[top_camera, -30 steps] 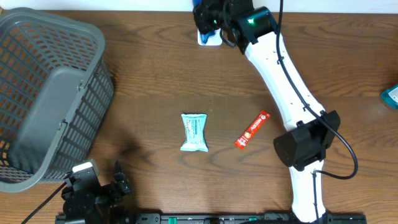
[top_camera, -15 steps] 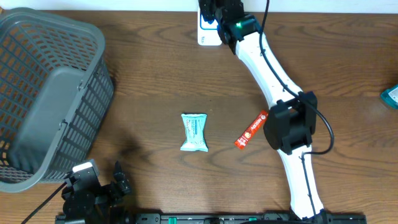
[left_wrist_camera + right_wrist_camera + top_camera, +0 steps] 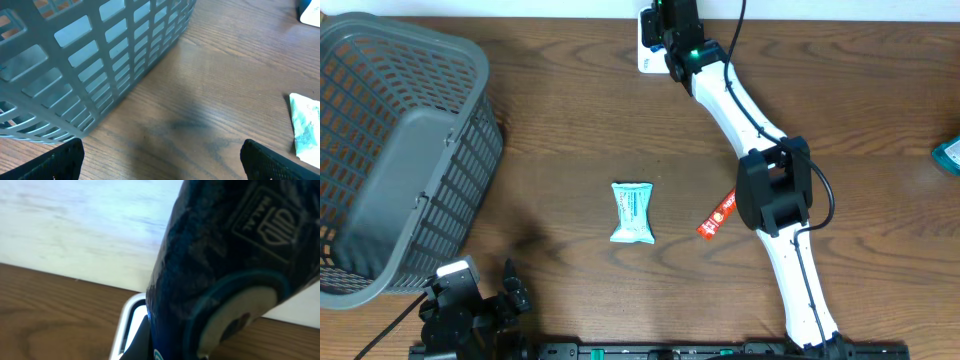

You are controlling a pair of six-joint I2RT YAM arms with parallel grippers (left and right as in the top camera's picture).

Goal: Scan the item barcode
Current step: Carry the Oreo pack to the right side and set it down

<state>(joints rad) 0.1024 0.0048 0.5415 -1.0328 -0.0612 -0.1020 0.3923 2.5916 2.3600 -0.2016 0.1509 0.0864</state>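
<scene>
Wooden table [image 3: 570, 120]; dark-blue packet [image 3: 215, 265], "HALAL" mark

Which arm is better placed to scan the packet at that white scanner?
Right. The right gripper is shut on the blue packet right at the white scanner; the left gripper sits open beside the basket, far away.

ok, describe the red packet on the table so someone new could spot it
On the wooden table, look right of the grey basket to the middle, where two packets lie apart. It is the one nearer the right arm's black elbow joint: a thin red stick lying diagonally, unlike the wider pale-blue pouch.
</scene>
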